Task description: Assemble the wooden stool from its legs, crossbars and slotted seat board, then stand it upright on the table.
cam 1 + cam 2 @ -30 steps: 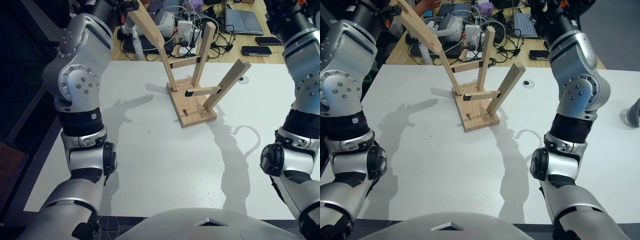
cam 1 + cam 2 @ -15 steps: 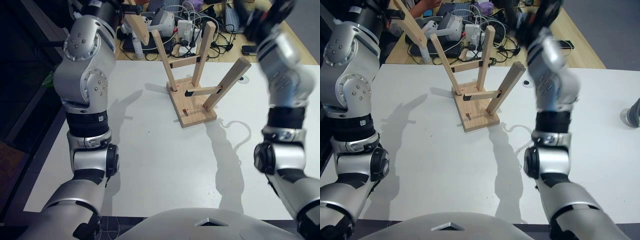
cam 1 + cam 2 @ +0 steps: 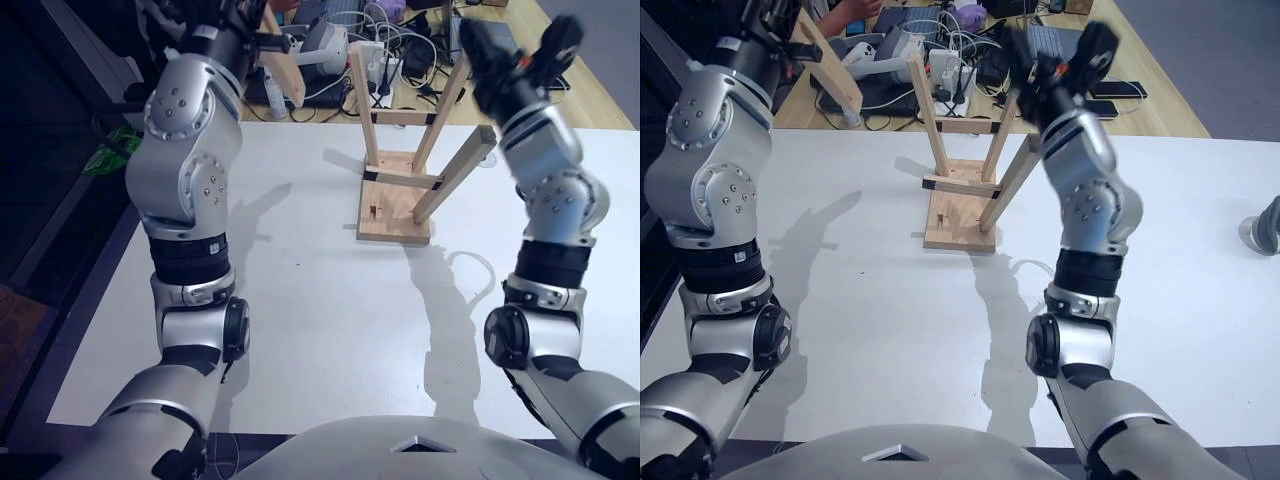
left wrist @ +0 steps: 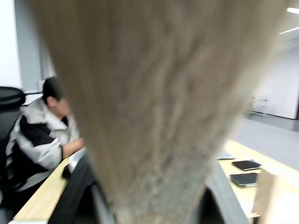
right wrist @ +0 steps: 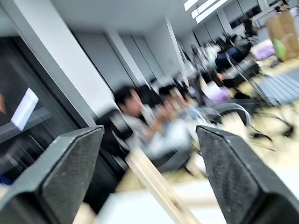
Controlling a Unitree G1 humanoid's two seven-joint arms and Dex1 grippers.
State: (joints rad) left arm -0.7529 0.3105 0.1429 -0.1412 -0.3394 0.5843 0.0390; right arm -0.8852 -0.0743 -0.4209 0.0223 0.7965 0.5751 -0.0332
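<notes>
Three legs stand in the slotted seat board (image 3: 392, 222), which lies flat with its underside up on the white counter (image 3: 300, 330), toward the far edge. The left-side leg (image 3: 363, 115) rises almost straight. The back leg (image 3: 440, 112) leans away to my right. The right leg (image 3: 456, 172) slants outward and low. An upper crossbar (image 3: 403, 118) joins the left-side leg to the back leg. A lower crossbar (image 3: 403, 178) juts from the right leg, its left end free. One empty slot (image 3: 372, 212) shows in the board near its front left corner. My left hand (image 3: 250, 28) is raised high at the back left, well apart from the stool, and is clamped on the fourth leg (image 3: 835, 70). That leg hangs down and forward from my grip over the far edge of the counter, and its wood sits right against my left wrist camera (image 4: 154, 102). My right hand (image 3: 518, 50) is lifted above and just behind the stool's right side, with its two dark fingers (image 5: 70, 172) spread wide and nothing between them. It is close to the top of the back leg, but I cannot tell whether a finger touches it. Beyond the white counter is a wooden counter (image 3: 1160, 110) carrying a tangle of cables (image 3: 385, 25) and some phones (image 3: 1110, 90).
</notes>
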